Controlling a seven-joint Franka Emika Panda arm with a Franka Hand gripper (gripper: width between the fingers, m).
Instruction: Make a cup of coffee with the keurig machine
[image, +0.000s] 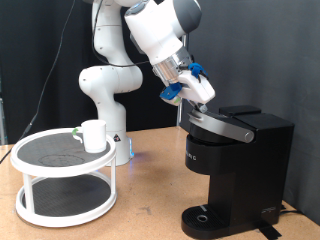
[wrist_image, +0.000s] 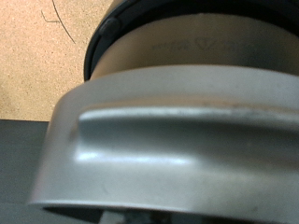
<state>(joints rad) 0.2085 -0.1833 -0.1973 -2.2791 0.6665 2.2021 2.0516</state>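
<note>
At the exterior view's left, a white two-tier round stand (image: 30, 160) carries the cup (image: 95, 135) on its upper shelf, with something small and green just beside it. The cup is well apart from the coffee machine (image: 235, 175), which stands at the exterior view's right with its round drip base empty. Between them rises the robot arm (image: 110, 70), reaching over to the right. The gripper (image: 200, 95) sits at the front edge of the machine's grey lid (image: 222, 126), which looks slightly raised. The wrist view is filled by that lid's silver handle (wrist_image: 168, 140), very close. The jaws are together. To work the lid well, I judge the push should follow the hinge's arc, steady and centred on the handle, so the fingers do not slip off.
</note>
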